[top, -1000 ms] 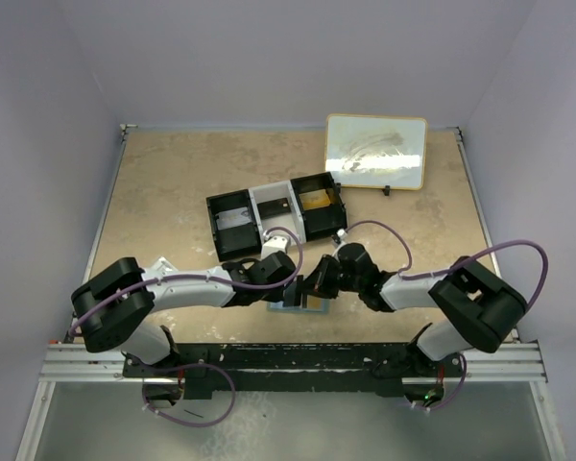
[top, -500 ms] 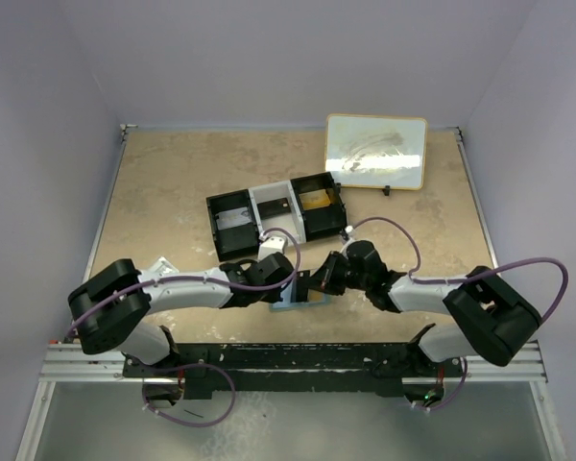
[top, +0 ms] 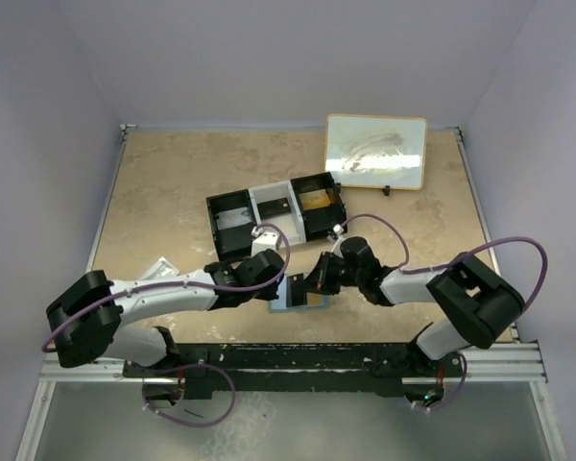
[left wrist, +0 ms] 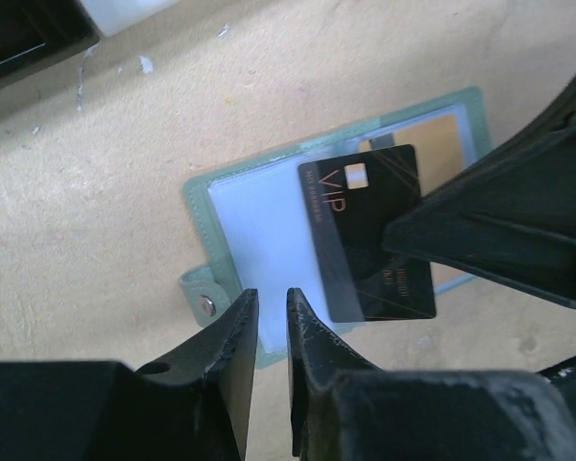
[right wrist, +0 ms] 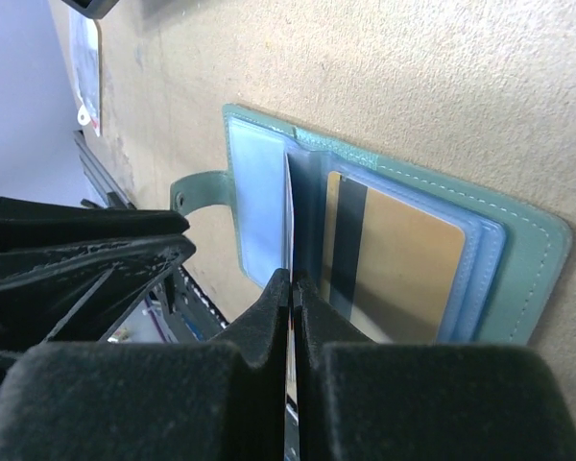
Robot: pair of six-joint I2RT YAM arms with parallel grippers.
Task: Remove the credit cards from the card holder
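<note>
The card holder [top: 290, 297] lies open on the table between both grippers, grey-green outside and light blue inside [left wrist: 259, 216]. My right gripper [top: 319, 279] is shut on the dark credit card [left wrist: 365, 230], which is marked VIP. It holds the card above the open holder, edge-on in the right wrist view [right wrist: 289, 206]. The orange-tan credit card [right wrist: 403, 259] sits in the holder's right pocket and also shows in the left wrist view [left wrist: 446, 144]. My left gripper [left wrist: 272, 300] is shut but for a thin slit. It is empty, at the holder's near left edge by the snap tab [left wrist: 204, 293].
A black-and-white three-compartment tray [top: 274, 216] stands just behind the grippers. A framed white board [top: 376, 152] lies at the back right. A clear packet [top: 158, 268] lies at the left, under my left arm.
The left arm's elbow has swung out to the left and lower, its gripper staying at the holder. The right gripper has stayed in place with the dark card.
</note>
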